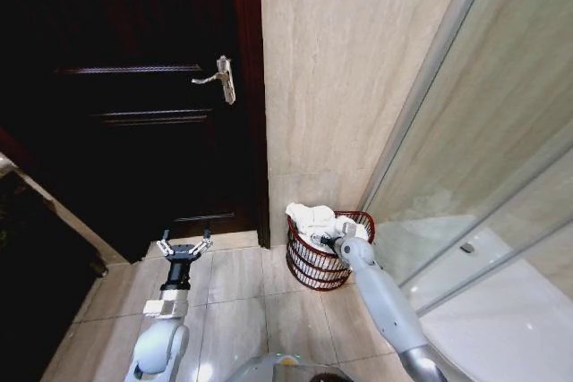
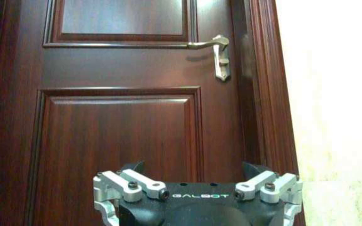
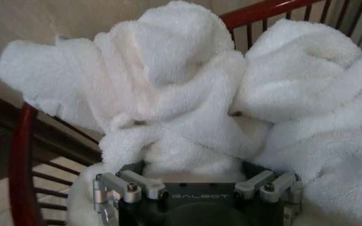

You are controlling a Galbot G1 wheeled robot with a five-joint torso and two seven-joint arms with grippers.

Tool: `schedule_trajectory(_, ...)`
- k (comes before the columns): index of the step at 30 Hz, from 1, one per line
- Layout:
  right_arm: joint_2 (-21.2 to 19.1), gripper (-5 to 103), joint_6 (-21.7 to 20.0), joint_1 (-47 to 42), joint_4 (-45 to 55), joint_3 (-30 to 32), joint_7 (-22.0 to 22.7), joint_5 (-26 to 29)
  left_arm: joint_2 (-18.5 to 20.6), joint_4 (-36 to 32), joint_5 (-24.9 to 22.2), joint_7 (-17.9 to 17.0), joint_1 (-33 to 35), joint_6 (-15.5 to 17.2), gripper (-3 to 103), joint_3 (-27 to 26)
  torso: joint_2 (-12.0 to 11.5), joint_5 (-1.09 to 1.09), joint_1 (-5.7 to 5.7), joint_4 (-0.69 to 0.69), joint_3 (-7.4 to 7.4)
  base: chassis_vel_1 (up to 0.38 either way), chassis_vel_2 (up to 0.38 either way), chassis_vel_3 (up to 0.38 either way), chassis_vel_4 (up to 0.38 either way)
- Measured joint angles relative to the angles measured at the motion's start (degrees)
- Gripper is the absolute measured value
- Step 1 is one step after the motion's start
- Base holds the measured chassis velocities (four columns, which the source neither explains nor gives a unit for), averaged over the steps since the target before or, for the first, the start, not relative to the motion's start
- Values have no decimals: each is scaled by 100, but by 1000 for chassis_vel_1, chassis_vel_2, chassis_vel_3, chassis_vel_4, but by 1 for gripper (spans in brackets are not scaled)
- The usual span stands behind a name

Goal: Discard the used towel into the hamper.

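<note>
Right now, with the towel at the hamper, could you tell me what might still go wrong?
1. The towel is heaped above the hamper rim, part draped over the edge, so it could slide out onto the floor tiles.
2. The right gripper is open just over the cloth; terry loops may snag and drag the towel back out.
3. The hamper looks light; a pull could tip it.
The left gripper waits open near the door.

Fluffy terry-cloth towel (image 3: 187,94), glossy wire hamper (image 3: 20,155)
</note>
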Motion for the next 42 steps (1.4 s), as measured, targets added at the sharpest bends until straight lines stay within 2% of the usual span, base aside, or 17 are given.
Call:
schedule_trajectory(5, -47, 100, 1, 13, 102, 27, -23, -91, 19, 43, -38, -3, 18, -31, 100, -39, -1, 2, 0, 1, 1, 0, 0, 0, 0)
schedule_trajectory(12, -395, 100, 107, -531, 1457, 118, 333, -176, 37, 55, -85, -5, -60, -16, 100, 36, 0, 1, 0, -2, 0, 0, 0, 0, 0)
schedule_trajectory(16, -538, 100, 517, -1147, 2631, 260, 217, -714, 6, 55, -88, -19, -73, 37, 100, 189, 0, 1, 0, 0, 0, 0, 0, 0, 0)
schedule_trajectory(18, -539, 100, 578, -1216, 2743, 274, 171, -803, 1, 55, -93, -22, -74, 48, 100, 205, 0, 1, 0, 0, 0, 0, 0, 0, 0)
schedule_trajectory(19, -494, 100, 1119, -1667, 3267, 365, -161, -1473, -22, 62, -132, -37, -77, 115, 100, 292, 0, 1, 0, 1, 0, 0, 0, 0, 0)
schedule_trajectory(21, -456, 100, 1356, -1852, 3417, 406, -283, -1764, -38, 67, -141, -42, -80, 135, 100, 319, 0, 0, 0, 2, 0, 0, 0, 0, 0)
schedule_trajectory(22, -397, 100, 1660, -2100, 3570, 471, -472, -2124, -59, 68, -154, -44, -80, 164, 100, 350, 0, 1, 0, -1, 0, 0, 0, 0, 0)
schedule_trajectory(23, -264, 100, 2218, -2553, 3775, 644, -767, -2713, -79, 66, -202, -48, -72, 228, 100, 402, 0, 1, 0, -2, 0, 0, 0, 0, 0)
schedule_trajectory(24, -264, 100, 2218, -2553, 3775, 644, -767, -2713, -79, 66, -202, -48, -72, 228, 100, 402, 0, 1, 0, -2, 0, 0, 0, 0, 0)
schedule_trajectory(27, 124, 100, 3527, -3311, 3880, 977, -967, -3787, -96, 32, -277, -43, -8, 360, 100, 460, 0, 2, 0, -2, 0, 0, 0, 0, 0)
schedule_trajectory(28, 124, 100, 3527, -3311, 3880, 977, -967, -3787, -96, 32, -277, -43, -8, 360, 100, 460, 0, 2, 0, -2, 0, 0, 0, 0, 0)
schedule_trajectory(29, 180, 100, 3782, -3409, 3873, 1021, -935, -3945, -93, 24, -282, -39, 8, 378, 100, 474, 0, 2, 0, -1, -1, 0, 0, 0, 0)
schedule_trajectory(30, 268, 100, 4480, -3732, 3861, 1132, -726, -4260, -50, -7, -360, 7, 70, 429, 100, 551, 0, 1, 0, -1, -1, 0, 0, 0, 0)
schedule_trajectory(32, 266, 100, 4664, -3840, 3866, 1149, -622, -4297, -25, -13, -409, 18, 84, 440, 100, 580, 1, 1, 0, -1, 0, 0, 0, 0, 0)
schedule_trajectory(34, 230, 100, 5146, -4225, 3911, 1208, -339, -4391, 20, -21, -511, 40, 97, 457, 100, 664, 35, 0, 14, -2, 20, 0, 0, 0, 0)
schedule_trajectory(37, 305, 100, 5404, -4541, 3933, 1323, -252, -4505, 73, -3, -544, 51, 67, 458, 100, 757, 109, 2, 43, -4, 64, 0, 0, 0, 0)
schedule_trajectory(42, 226, 100, 5473, -4760, 3992, 1397, -159, -4503, 73, 59, -539, 58, -8, 458, 100, 859, 212, 1, 84, -3, 126, 0, 0, 0, 0)
